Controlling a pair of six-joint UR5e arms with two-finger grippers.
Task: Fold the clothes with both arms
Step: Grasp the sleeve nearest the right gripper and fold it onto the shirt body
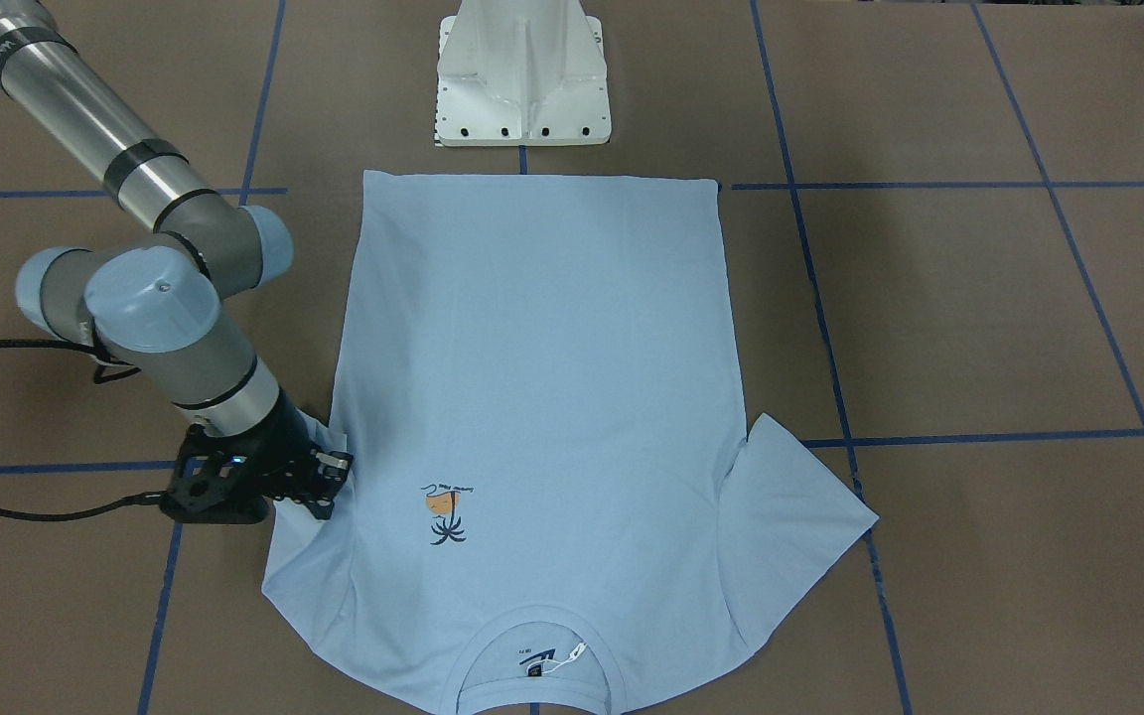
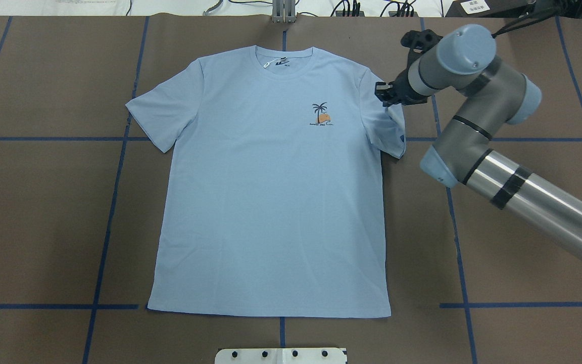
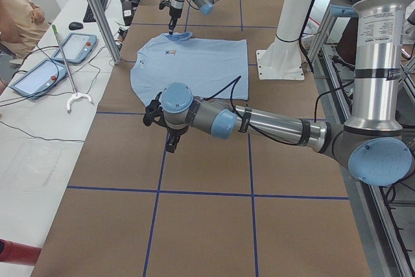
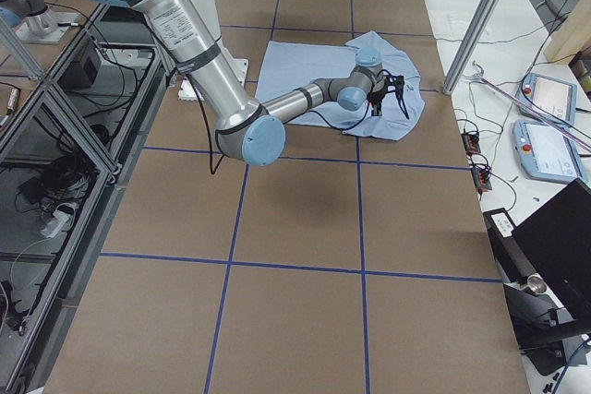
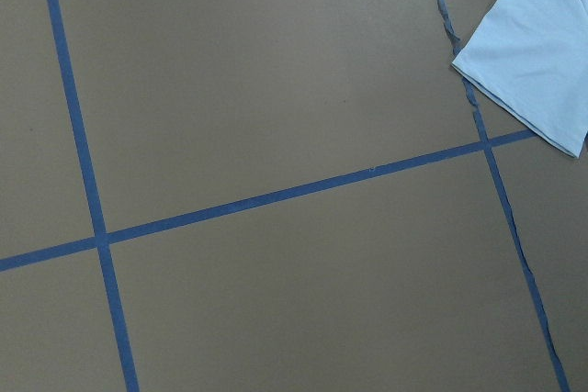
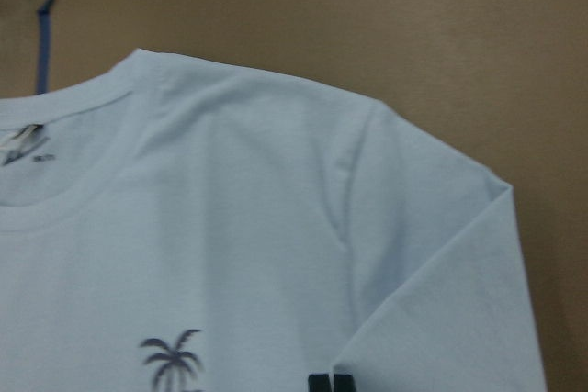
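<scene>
Brown blue-taped tabletop [image 2: 43,202]: T-shirt [image 2: 271,202] lies flat, print up; right claw [image 2: 383,94] clamped on its sleeve [image 2: 392,132], left claw [image 3: 170,142] off the cloth, grip open; I would carry that sleeve inward low, crease straight.

One T-shirt [image 2: 271,202], two robot arms (left arm [image 3: 272,124], right arm [image 2: 473,136]), one white pedestal [image 1: 522,79], two tablets [image 3: 35,76]

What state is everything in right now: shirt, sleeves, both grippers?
T-shirt: spread flat, print side up, not yet folded.
Pinched sleeve: rumpled, edge curled.
Other sleeve: flat.
Right gripper: shut on the T-shirt at the pinched sleeve's hem corner.
Left gripper: above the table, off the T-shirt; open.
</scene>
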